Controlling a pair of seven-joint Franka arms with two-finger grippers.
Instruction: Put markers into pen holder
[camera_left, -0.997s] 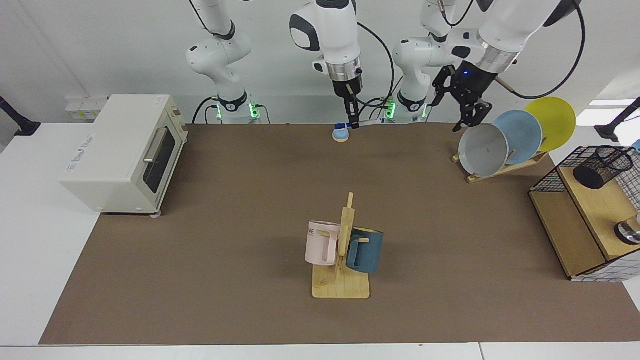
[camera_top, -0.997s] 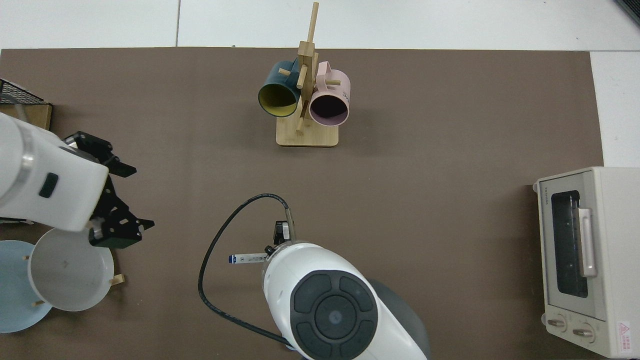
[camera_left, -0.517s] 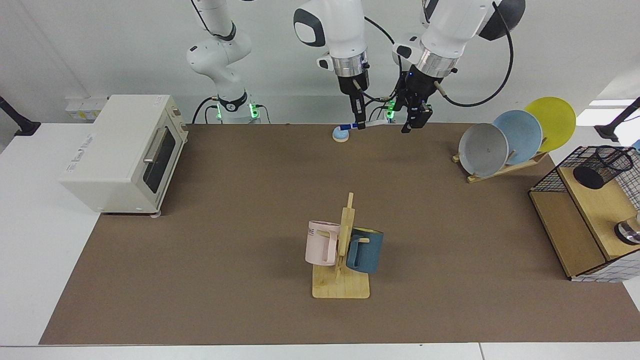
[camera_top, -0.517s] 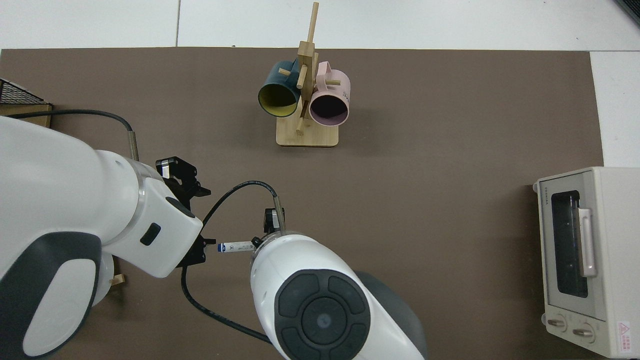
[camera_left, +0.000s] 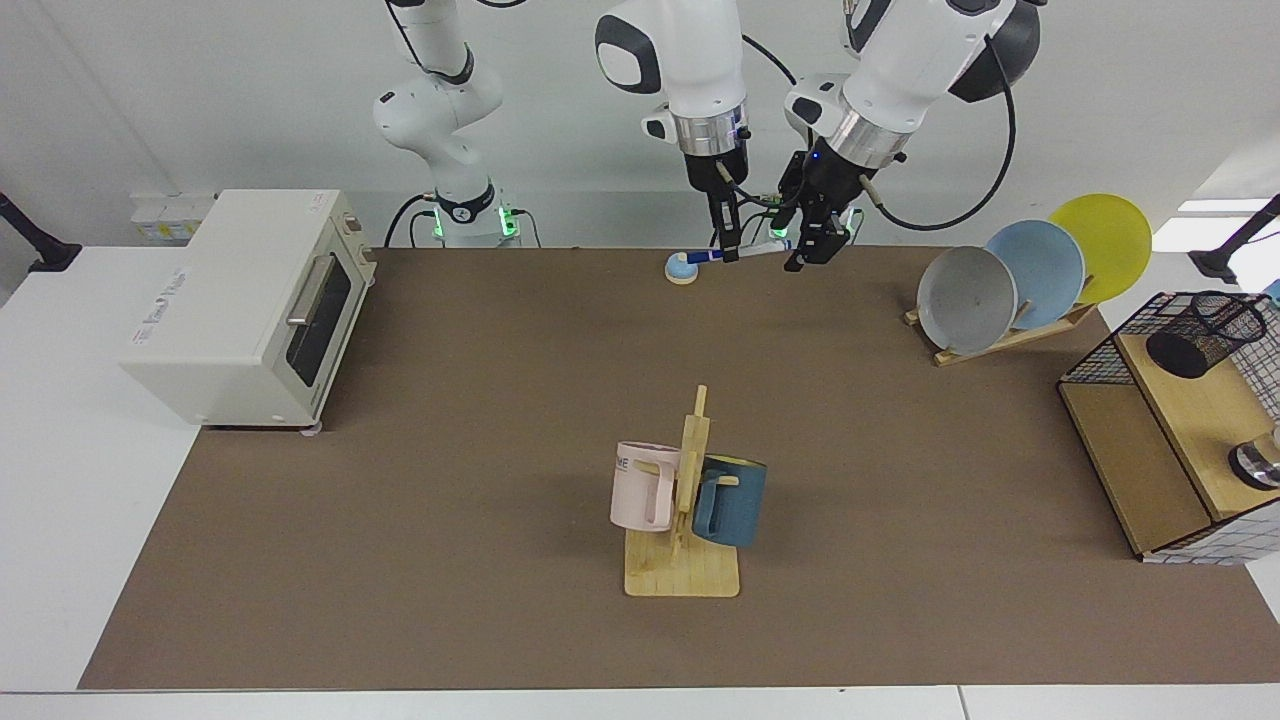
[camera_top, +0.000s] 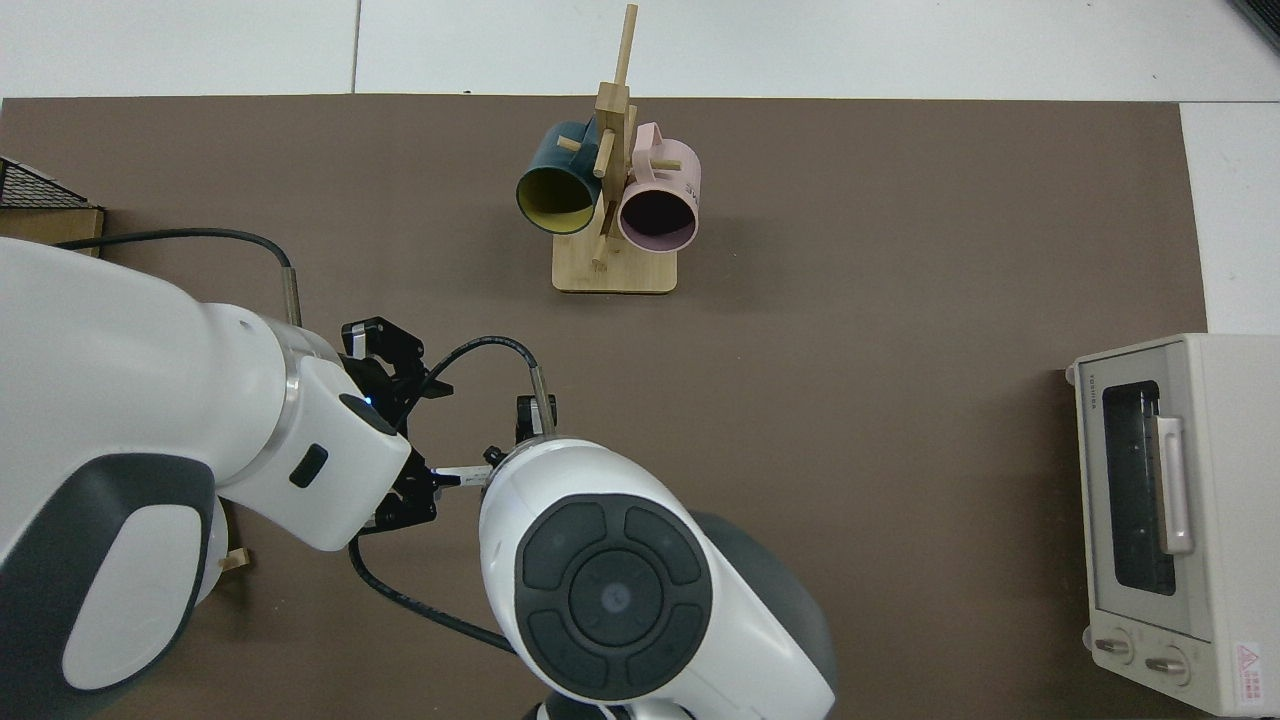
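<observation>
- Here, in the facing view, a brown mat covers the white tabletop (camera_left: 60, 420) before a plain white wall; two white arms lean in over the far edge
- The right end effector (camera_left: 728, 245) hangs above the far edge, fingers clamped on the marker (camera_left: 745, 251), which lies roughly level in the air; a small blue round object (camera_left: 681, 267) sits on the mat just below
- The left end effector (camera_left: 812, 240) is at the marker's other end, fingers apart around it; whether they touch it I cannot tell
- One pen holder (camera_left: 1203, 333) stands on a wooden shelf in the wire-grid frame (camera_left: 1100, 352), well apart from the marker
- Counted: one toaster oven (camera_left: 240, 305); three plates (camera_left: 1030, 275) in one rack; two mugs, the pink mug (camera_left: 642, 487) and the blue mug (camera_left: 730, 500), on one wooden mug tree (camera_left: 690, 540)
- From the top view, the mat fills the frame with white tabletop (camera_top: 700, 45) beyond; the marker (camera_top: 462, 478) shows as a short strip between the two arms; the end effectors are mostly hidden; one oven (camera_top: 1170, 520) and both mugs show again
</observation>
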